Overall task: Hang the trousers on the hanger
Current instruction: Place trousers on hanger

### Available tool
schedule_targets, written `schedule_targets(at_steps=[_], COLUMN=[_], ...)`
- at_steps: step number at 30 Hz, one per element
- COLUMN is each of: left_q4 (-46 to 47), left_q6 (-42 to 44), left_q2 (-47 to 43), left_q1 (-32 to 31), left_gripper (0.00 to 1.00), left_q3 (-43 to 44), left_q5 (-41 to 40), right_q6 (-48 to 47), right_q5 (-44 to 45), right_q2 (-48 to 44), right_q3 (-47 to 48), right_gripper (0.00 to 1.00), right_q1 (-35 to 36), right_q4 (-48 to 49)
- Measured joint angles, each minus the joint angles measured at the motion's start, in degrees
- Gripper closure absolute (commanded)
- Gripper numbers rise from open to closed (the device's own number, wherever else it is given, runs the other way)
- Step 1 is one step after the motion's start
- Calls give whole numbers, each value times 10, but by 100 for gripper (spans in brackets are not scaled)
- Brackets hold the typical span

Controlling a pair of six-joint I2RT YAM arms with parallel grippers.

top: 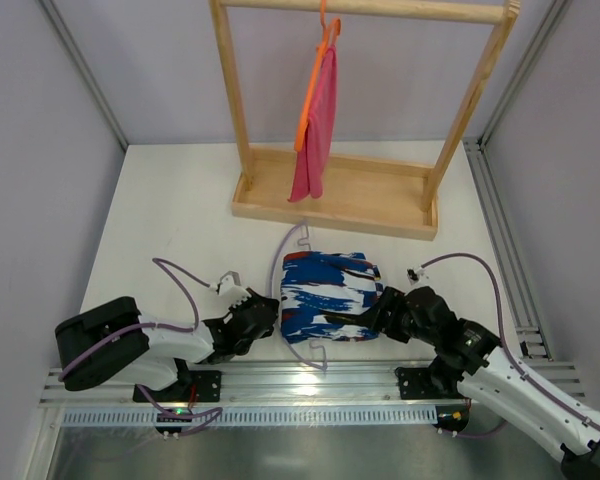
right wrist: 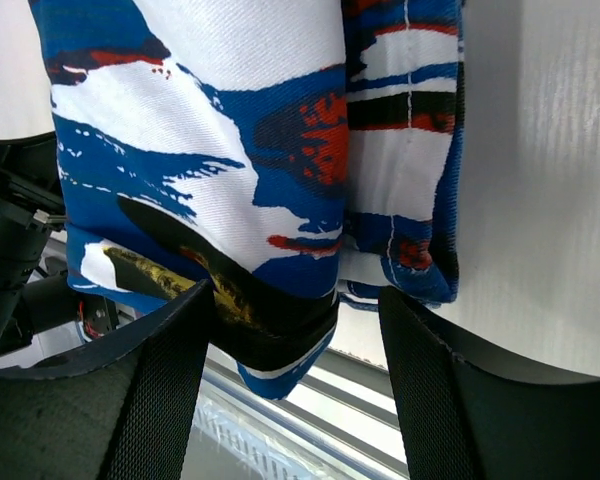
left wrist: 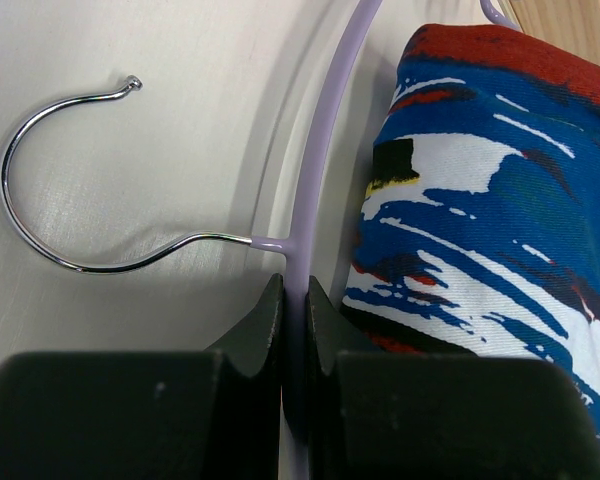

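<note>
Closest to us, in the left wrist view, the left gripper [left wrist: 293, 290] has its black fingers pressed together on the thin lilac bar of the hanger [left wrist: 315, 150], just below where the silver hook [left wrist: 225, 237] joins it. The trousers [left wrist: 480, 230] lie just beside that bar, a thick folded bundle of blue, white, red and black.

The right wrist view gives us what the left one cannot: the right gripper [right wrist: 295, 300] stands spread, its fingers [right wrist: 170, 390] on either side of the bundle's folded edge. We cannot tell whether either pad touches the cloth.

Only the overhead view places it all. The trousers rest on the white table [top: 170, 210] between the two grippers. The hanger curves along their left edge, and its notched ends show above and below them. Behind stands a wooden rack [top: 360, 195], where an orange hanger [top: 310, 95] carries a pink cloth [top: 320, 130].

Whether any of the lilac bar runs under the cloth is hidden from us. The rack's top rail is cut off by the frame.
</note>
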Motion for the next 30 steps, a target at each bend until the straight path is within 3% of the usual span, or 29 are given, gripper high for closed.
schedule_targets(at_steps=[3, 4, 7, 16, 24, 26, 28, 30], left_q4=[0, 0, 0, -30, -48, -54, -55, -54], left_q6=[0, 0, -2, -36, -58, -62, -65, -58], left_q2=[0, 0, 0, -10, -12, -16, -17, -21], left_q1=[0, 0, 0, -1, -3, -3, -3, -3], left_gripper=[100, 100, 100, 100, 100, 100, 100, 100], left_q3=[0, 0, 0, 1, 5, 5, 5, 2], left_q5=[0, 0, 0, -1, -6, -7, -7, -8], right_q6=[7, 9, 15, 0, 10, 17, 30, 31], right_q5=[-5, -8, -11, 75, 128, 146, 158, 168], right_q2=[0, -1, -10, -17, 0, -13, -21, -16], right_q3=[-10, -16, -25, 48, 54, 56, 56, 57], right_gripper=[36, 61, 96, 96, 96, 89, 66, 63], right_q1=[6, 7, 10, 12, 14, 14, 14, 14], right_q4=[21, 30, 41, -58, -100, -116, -124, -128])
